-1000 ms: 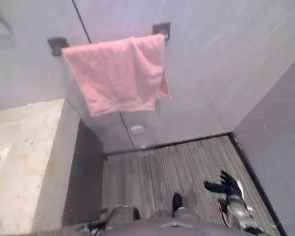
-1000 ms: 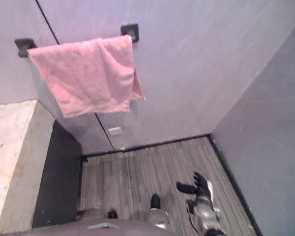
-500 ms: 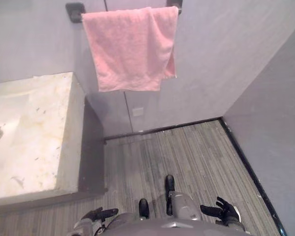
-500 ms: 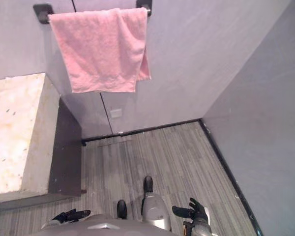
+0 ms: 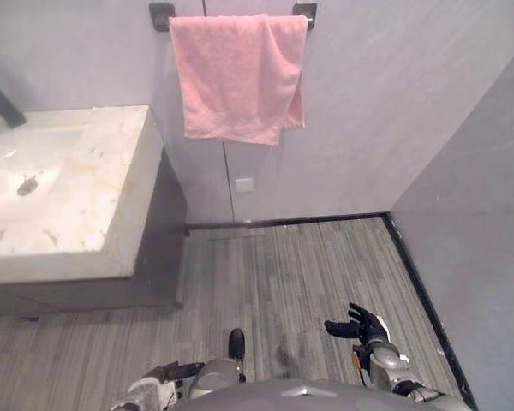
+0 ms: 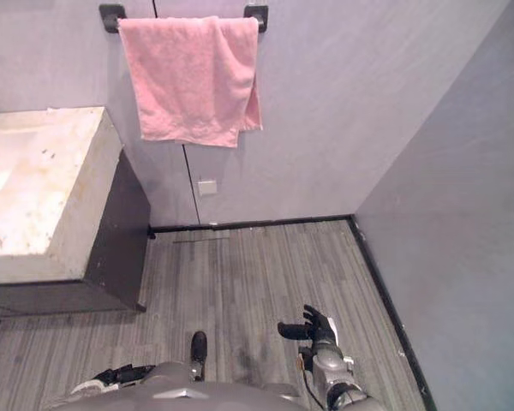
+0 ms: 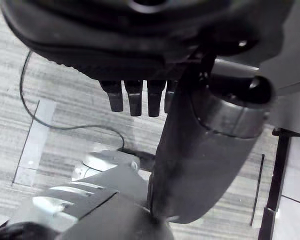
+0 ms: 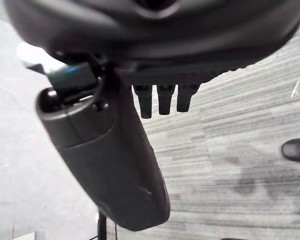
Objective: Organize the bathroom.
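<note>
One pink towel (image 5: 237,75) hangs on one towel rail (image 5: 162,12). One stone washbasin (image 5: 64,193) sits on one dark cabinet (image 5: 158,257). One white wall socket (image 5: 245,184) shows below the towel.

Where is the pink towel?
The pink towel hangs on the wall rail, up in both eye views, just right of the sink counter.

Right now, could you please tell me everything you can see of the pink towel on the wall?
The pink towel looks like soft terry cloth. It is draped over a rail held by two dark wall brackets, hanging flat against the pale grey wall. It lies in layers, with a back layer showing past its right edge and the bottom hem slightly uneven. It hangs above and to the right of the pale stone-look sink counter without touching it. Neither hand touches it.
</note>
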`<state>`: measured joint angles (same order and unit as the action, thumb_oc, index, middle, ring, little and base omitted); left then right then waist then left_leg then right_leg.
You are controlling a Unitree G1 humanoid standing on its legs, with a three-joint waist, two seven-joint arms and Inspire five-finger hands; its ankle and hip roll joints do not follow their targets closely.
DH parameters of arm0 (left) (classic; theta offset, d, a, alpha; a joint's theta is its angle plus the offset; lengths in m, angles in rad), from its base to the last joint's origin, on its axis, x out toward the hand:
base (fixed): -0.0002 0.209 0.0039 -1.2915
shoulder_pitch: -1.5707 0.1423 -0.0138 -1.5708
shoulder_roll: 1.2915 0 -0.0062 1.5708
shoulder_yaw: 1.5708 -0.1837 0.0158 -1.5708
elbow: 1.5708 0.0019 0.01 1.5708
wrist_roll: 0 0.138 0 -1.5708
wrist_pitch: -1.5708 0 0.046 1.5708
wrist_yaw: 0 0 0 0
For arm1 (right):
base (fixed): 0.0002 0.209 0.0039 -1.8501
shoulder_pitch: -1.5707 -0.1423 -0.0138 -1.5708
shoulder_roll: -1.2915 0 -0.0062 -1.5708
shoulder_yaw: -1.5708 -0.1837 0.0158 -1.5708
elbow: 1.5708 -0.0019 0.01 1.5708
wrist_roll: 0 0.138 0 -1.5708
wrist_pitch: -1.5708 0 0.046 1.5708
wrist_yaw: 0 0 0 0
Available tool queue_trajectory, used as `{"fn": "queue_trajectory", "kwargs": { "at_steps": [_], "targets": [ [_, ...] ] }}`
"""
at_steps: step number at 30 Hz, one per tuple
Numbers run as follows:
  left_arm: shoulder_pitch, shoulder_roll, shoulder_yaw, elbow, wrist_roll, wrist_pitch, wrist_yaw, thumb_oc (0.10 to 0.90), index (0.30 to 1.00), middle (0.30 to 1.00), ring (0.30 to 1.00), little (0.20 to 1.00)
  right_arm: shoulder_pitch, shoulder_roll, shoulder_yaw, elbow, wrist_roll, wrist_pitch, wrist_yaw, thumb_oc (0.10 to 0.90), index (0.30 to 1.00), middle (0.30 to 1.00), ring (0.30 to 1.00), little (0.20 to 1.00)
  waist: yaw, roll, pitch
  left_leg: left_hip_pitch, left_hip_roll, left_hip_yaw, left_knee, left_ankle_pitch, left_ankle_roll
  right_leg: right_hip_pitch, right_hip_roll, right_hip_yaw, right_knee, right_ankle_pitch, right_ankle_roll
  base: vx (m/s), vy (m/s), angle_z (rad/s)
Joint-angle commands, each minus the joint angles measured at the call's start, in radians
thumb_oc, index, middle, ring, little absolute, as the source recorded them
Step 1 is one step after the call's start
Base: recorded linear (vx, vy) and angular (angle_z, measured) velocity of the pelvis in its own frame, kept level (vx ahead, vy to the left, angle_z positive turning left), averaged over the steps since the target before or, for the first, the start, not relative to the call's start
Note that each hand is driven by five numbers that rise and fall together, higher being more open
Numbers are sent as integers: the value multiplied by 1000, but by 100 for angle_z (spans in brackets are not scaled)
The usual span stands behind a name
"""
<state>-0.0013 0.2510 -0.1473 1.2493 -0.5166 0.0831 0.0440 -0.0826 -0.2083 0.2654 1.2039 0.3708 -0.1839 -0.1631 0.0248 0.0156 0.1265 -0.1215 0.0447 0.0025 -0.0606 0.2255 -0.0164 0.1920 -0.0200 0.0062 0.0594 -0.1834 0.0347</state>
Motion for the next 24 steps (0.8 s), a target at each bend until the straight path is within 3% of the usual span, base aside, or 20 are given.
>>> {"fn": "queue_trajectory", "kwargs": {
  "at_steps": [1, 3, 4, 7, 11, 14, 18, 20, 22, 24],
  "targets": [
    [-31, 32, -25, 2, 1, -1, 3, 800, 900, 900, 900, 900, -23, -48, 3, -83, 44, -17, -3, 800, 900, 900, 900, 900, 8, 4, 35, -80, -34, 14, 12, -122, -15, 7, 56, 38, 55, -31, 33, -260, -73, 26],
    [-25, 24, -23, -5, 6, 3, 20, 800, 900, 900, 900, 900, -20, -64, -1, -109, 43, -2, 13, 800, 900, 900, 900, 900, 3, 4, 63, -101, -29, 20, -9, -122, -32, 5, 65, 27, 26, -15, 18, -373, -68, 29],
    [-23, 19, -19, -1, 44, -2, 12, 800, 900, 900, 900, 900, -14, -75, -5, -122, 67, 13, 2, 800, 900, 900, 900, 900, -9, 5, 78, -106, -13, 65, 2, -130, -32, -5, 60, -2, 18, -2, 10, -454, -39, 61],
    [-12, 9, -9, 16, 58, -30, -1, 800, 900, 900, 900, 900, -14, -92, -8, -103, 86, 25, 4, 800, 900, 900, 900, 900, -27, -3, 97, -76, -5, 109, 159, -170, -19, -26, 22, -73, -16, 37, -8, -403, 52, 97],
    [-1, -3, 28, 17, 30, -62, 7, 800, 900, 900, 900, 900, -20, -96, -4, -50, 51, 38, 25, 800, 900, 900, 900, 900, -43, -32, 77, 28, -26, 127, 292, -298, 17, -82, -33, -134, -31, 101, -2, -352, 112, 57],
    [1, -8, 52, 15, 50, -85, 4, 800, 900, 900, 900, 900, -8, -89, -20, -36, 71, 32, 9, 800, 900, 900, 900, 900, -64, -37, 52, 120, 14, 167, 324, -313, -4, -108, -59, -205, -58, 133, 8, -322, 173, 80],
    [1, -8, 68, 8, 40, -103, 25, 800, 900, 900, 900, 900, 14, -97, -39, -36, 32, 32, 17, 800, 900, 900, 900, 900, -91, -18, 20, 226, 56, 191, 268, -285, -44, -148, -80, -277, -77, 166, 16, -274, 323, 124],
    [-7, -7, 78, 1, 42, -106, 33, 800, 900, 900, 900, 900, 28, -112, -57, -43, 17, 19, 23, 800, 900, 900, 900, 900, -118, 5, 6, 303, 102, 272, 165, -268, -70, -181, -100, -340, -78, 191, 34, -260, 485, 123],
    [-14, -2, 71, 3, 44, -112, 26, 800, 900, 900, 900, 900, 30, -119, -66, -36, 4, 12, 23, 800, 900, 900, 900, 900, -135, 22, 2, 345, 119, 334, 72, -276, -84, -195, -123, -370, -71, 205, 70, -184, 512, 138],
    [-21, 7, 56, 0, 45, -99, 30, 800, 900, 900, 900, 900, 19, -125, -81, -19, -3, 16, 16, 800, 900, 900, 900, 900, -138, 27, 2, 352, 100, 364, 5, -282, -82, -219, -174, -391, -56, 245, 118, -173, 569, 165]
  ]
}}
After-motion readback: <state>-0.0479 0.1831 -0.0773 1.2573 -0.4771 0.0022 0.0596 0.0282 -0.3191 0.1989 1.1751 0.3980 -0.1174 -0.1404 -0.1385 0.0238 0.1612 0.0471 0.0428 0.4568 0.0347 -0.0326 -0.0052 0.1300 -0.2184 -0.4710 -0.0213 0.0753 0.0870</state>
